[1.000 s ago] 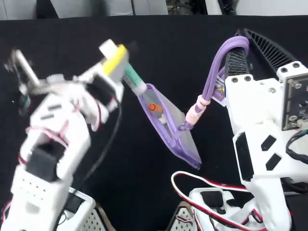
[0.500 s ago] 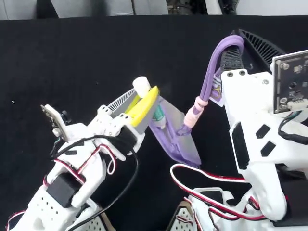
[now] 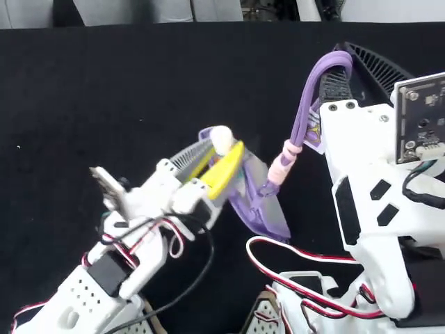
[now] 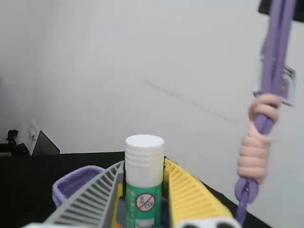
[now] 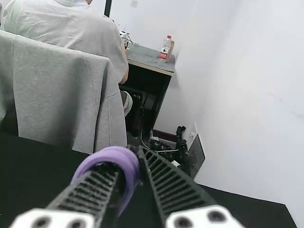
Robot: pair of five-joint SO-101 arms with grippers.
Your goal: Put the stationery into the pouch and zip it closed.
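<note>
- High view: the left gripper [image 3: 221,161] is pinching a glue stick [image 3: 222,139] between its grey and yellow jaws, which are spread just as far as the stick is wide. The white cap is pointing up and away from the arm.
- The jaws are lying over the open upper end of the purple pouch [image 3: 263,209], so the stick's lower end is hidden, and I cannot tell whether it is inside the mouth.
- The right gripper [image 3: 345,50] is pressing its black jaws onto the purple strap [image 3: 309,97], which is looping over them and running down through a pink wrap [image 3: 281,163] to the pouch. The pouch is hanging tilted over the black tabletop [image 3: 104,83]. Whether its lower corner is touching is hard to make out.
- Left wrist view: the left gripper [image 4: 144,165] is clamping the glue stick [image 4: 144,175] upright, the ribbed cap rising past the jaw tips. A purple edge of the pouch [image 4: 71,178] is peeking out beside the grey jaw. The strap [image 4: 271,71] and pink wrap [image 4: 256,152] are hanging well off to one side.
- Right wrist view: the right gripper [image 5: 133,159] is nipping the strap [image 5: 109,165] near the tips of its nearly closed jaws. The rest of the strap is cut off from sight.
</note>
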